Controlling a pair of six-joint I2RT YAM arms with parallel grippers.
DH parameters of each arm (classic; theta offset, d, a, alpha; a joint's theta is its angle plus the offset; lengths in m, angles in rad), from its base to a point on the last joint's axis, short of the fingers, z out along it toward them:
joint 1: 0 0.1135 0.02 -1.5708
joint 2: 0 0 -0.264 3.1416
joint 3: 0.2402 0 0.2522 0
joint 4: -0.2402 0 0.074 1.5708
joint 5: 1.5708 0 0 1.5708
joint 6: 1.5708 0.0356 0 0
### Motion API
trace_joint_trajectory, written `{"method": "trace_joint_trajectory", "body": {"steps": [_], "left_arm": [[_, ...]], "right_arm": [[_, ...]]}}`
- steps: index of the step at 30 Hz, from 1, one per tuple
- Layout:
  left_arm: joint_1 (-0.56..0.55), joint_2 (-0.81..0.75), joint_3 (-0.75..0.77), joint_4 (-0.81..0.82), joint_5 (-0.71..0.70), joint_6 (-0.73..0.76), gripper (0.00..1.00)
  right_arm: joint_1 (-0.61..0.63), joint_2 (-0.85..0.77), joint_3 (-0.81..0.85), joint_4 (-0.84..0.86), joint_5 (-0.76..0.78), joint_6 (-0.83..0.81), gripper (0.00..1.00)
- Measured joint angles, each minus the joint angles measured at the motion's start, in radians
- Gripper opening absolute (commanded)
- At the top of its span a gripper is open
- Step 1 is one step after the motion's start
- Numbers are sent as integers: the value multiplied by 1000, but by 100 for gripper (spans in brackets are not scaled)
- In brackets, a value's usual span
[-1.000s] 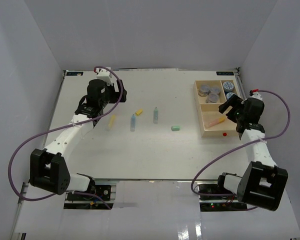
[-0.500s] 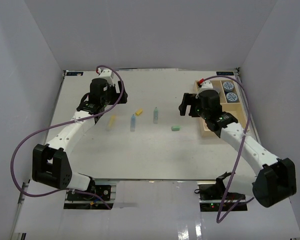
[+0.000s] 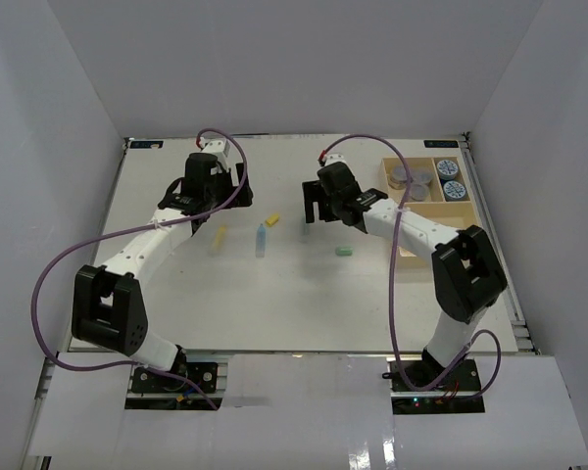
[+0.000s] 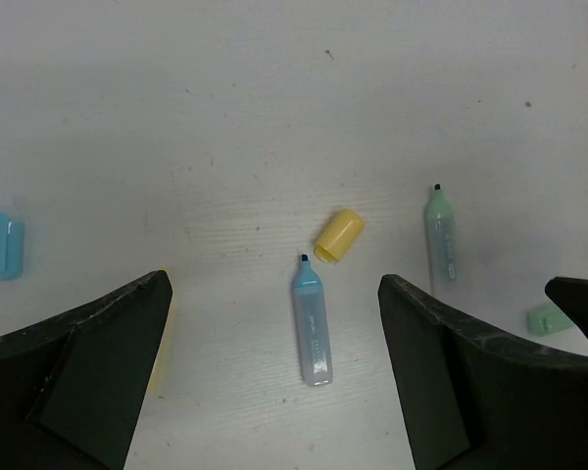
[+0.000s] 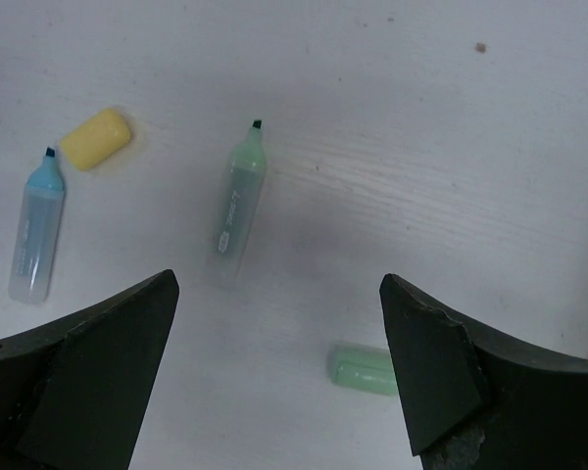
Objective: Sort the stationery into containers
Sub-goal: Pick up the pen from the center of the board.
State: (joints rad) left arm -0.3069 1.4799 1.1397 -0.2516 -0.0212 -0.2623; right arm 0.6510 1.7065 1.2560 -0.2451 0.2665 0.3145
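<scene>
The rolls [image 3: 421, 180] are already in the tray [image 3: 412, 257]. Still left on the worktop [image 3: 274, 294] are a green pen [image 5: 237, 196], a blue pen [image 4: 311, 320], a yellow cap [image 4: 338, 234], a green cap [image 5: 365, 369], a blue cap [image 4: 0, 245] and a yellow pen [image 3: 218, 238]. Both hands are wide and hold nothing. The right hand [image 5: 274, 372] hangs over the green pen. The left hand [image 4: 274, 372] hangs over the blue pen.

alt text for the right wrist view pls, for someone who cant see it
Seen from the right wrist camera, the open right gripper hangs empty above a white table, its two dark fingers framing an uncapped green marker. A loose green cap lies nearer the camera; an uncapped blue marker and yellow cap lie left.
</scene>
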Motion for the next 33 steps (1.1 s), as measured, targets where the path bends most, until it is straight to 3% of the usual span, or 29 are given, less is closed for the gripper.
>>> {"method": "trace_joint_trajectory", "body": {"steps": [14, 33], "left_arm": [[0, 22, 2, -41, 1, -5, 98], [0, 22, 2, -41, 6, -8, 98]], "right_arm": [[58, 361, 320, -79, 87, 39, 71], [63, 460, 375, -113, 117, 94, 57]]}}
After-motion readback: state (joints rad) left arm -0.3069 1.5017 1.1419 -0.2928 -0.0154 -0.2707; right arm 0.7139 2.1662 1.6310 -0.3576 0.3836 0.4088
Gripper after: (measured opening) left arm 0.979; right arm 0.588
